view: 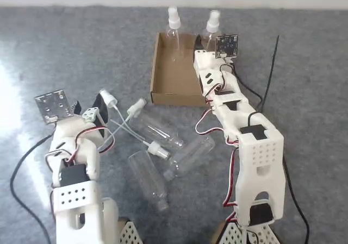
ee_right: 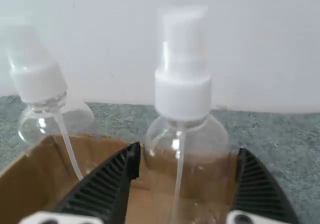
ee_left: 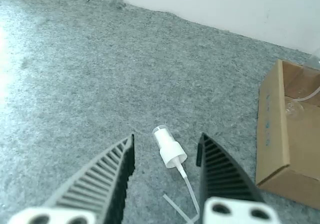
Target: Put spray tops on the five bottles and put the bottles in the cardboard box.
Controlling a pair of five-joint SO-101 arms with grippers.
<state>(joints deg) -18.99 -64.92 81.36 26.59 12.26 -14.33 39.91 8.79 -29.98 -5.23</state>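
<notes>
High view: fixed overhead, looking down on the whole surface [view: 65, 48]
Left wrist view: behind its claw [ee_left: 166, 136], angled down, near the surface
Right wrist view: level, close against the cardboard box [ee_right: 30, 184]
Shared: the box, all views

Cardboard box [view: 171, 80] (two upright bottles [view: 174, 35] inside)

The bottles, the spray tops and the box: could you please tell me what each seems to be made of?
The bottles: clear and glossy, you see straight through them; probably plastic, though glass cannot be ruled out. The spray tops: opaque white plastic, it seems, smooth, with a thin translucent tube. The box: brown cardboard, matte, with a plain cut rim.
</notes>
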